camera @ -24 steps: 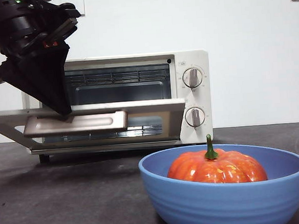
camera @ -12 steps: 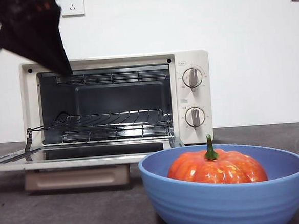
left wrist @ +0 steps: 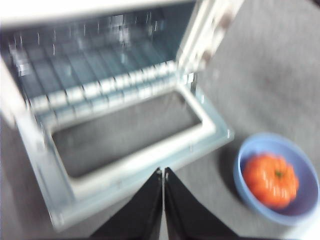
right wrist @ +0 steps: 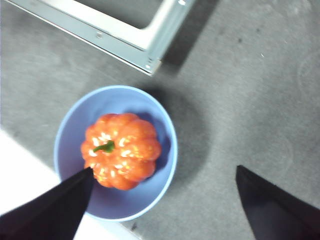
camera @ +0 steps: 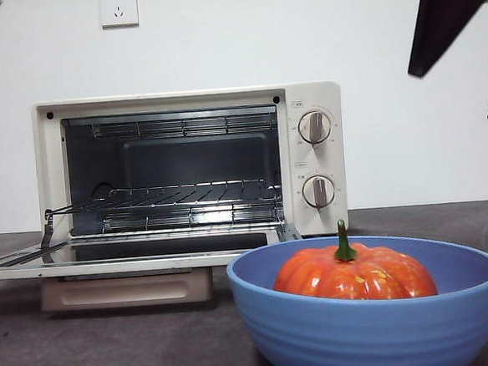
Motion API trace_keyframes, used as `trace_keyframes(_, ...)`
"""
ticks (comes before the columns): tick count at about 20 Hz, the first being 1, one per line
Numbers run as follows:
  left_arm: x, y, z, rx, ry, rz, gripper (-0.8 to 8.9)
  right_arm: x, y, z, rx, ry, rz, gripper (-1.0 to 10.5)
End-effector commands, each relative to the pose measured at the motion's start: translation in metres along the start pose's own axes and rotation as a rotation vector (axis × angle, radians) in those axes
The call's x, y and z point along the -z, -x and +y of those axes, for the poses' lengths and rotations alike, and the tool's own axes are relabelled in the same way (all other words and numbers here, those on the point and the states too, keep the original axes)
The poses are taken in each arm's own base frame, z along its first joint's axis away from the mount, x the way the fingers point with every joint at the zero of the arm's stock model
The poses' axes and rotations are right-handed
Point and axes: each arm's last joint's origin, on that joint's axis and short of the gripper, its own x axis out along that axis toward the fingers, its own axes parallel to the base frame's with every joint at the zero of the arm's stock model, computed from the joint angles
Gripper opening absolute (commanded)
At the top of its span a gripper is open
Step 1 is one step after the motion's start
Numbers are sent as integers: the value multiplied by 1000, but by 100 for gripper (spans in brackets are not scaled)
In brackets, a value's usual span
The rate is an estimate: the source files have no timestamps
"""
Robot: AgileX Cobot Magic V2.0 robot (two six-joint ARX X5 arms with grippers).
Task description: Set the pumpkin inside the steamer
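Item 1 – pumpkin: orange, ribbed, green stem up, sits upright in blue bowl at front right of dark surface. Roughly round seen from above, no real long axis; stem is vertical.

Item 2 – steamer: cream box at back left, door dropped flat and reaching toward bowl, wire rack bare inside. Door's near corner lies just beside bowl rim, apart from it (right wrist view).

Item 3 – right gripper: high above bowl, fingers spread wide, nothing held. Pumpkin lies below and off toward one finger, not centred in the gap; the other finger hangs over bare surface well outside bowl. In front view it shows as dark shapes at upper right. Nearer arm by far.

Item 4 – left gripper: above open door, fingers pressed together, empty. Picture blurred. Bowl w/ pumpkin off to one side, well apart.

Judgement: pickup not yet begun; right arm looks the one for it. Needs sideways shift to centre over pumpkin, then straight descent, fingers either side of ribs, inside bowl wall.

Room: bowl wall rises about to pumpkin's shoulder, so tight for wide fingers; rim contact poss. Surface around bowl open. Path to rack runs over flat door; carry must clear door edge and stay under cavity top.
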Motion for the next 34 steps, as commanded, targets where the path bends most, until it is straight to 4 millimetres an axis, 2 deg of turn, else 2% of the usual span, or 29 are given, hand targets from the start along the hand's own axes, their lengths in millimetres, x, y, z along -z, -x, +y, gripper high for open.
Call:
trace_keyframes(1,12,0,0,23,9,15,15,-4,-4,1,3,8,8,408)
trace_keyframes(5,28,3,-1,21,23,52,15,2,-19,-5,25,-14,24,354)
trace_keyframes(15,26,4,-1,23,15,24,15,22,-65,-9,7,-72,32,279)
trace_keyframes(23,26,4,-1,23,15,24,15,23,-90,-9,55,-72,91,237)
trace_keyframes(27,26,4,-1,23,15,24,15,25,-97,-5,73,-68,110,150)
trace_keyframes(34,26,4,-1,23,15,24,15,30,-98,0,85,-79,139,68)
